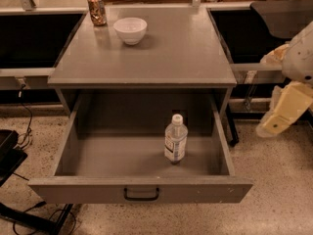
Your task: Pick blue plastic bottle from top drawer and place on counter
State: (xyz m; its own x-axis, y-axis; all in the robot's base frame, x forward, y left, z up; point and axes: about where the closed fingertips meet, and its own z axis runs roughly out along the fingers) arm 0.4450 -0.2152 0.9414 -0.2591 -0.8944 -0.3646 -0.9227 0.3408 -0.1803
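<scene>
The blue plastic bottle (175, 140) stands upright inside the open top drawer (139, 190), right of centre on the drawer floor. It is clear, with a white cap and a pale label. The counter (161, 53) is the grey tabletop above the drawer. My gripper (279, 116) shows as cream-coloured parts at the right edge of the view. It is outside the drawer, to the right of the cabinet and well apart from the bottle. It holds nothing that I can see.
A white bowl (130, 30) and a brown patterned can (97, 9) stand at the back left of the counter. Dark side shelves (34, 38) flank the cabinet. A black stand base and cables (14, 155) lie on the floor at the left.
</scene>
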